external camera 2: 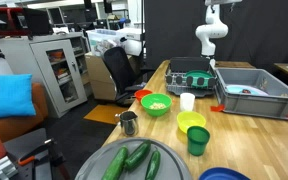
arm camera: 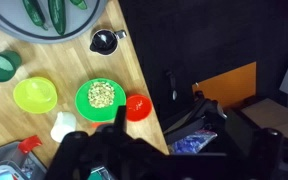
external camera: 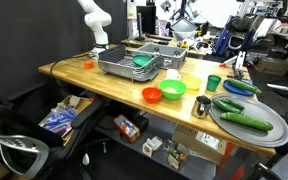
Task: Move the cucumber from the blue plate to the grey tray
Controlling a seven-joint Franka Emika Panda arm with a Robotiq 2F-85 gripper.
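The blue plate (external camera: pixel 242 88) lies at the table's near right end; only its rim shows in an exterior view (external camera 2: pixel 224 175). A dark green strip across it looks like the cucumber (external camera: pixel 244 86). The grey tray (external camera: pixel 269 133) sits beside the plate and holds green cucumbers (external camera 2: pixel 136 156); its rim also shows in the wrist view (arm camera: pixel 44 34). My gripper (external camera: pixel 100 42) hangs high over the bowls, far from plate and tray. In the wrist view its dark jaws (arm camera: pixel 144 150) look apart and hold nothing.
A grey dish rack (external camera: pixel 129 63) and grey bin (external camera 2: pixel 254 95) stand at the far end. Between them and the tray are a red bowl (external camera: pixel 151 94), green bowl (external camera: pixel 174 90), yellow bowl (external camera 2: pixel 191 121), green cup (external camera: pixel 214 82) and metal cup (external camera: pixel 202 104). A chair (external camera 2: pixel 119 65) stands beside the table.
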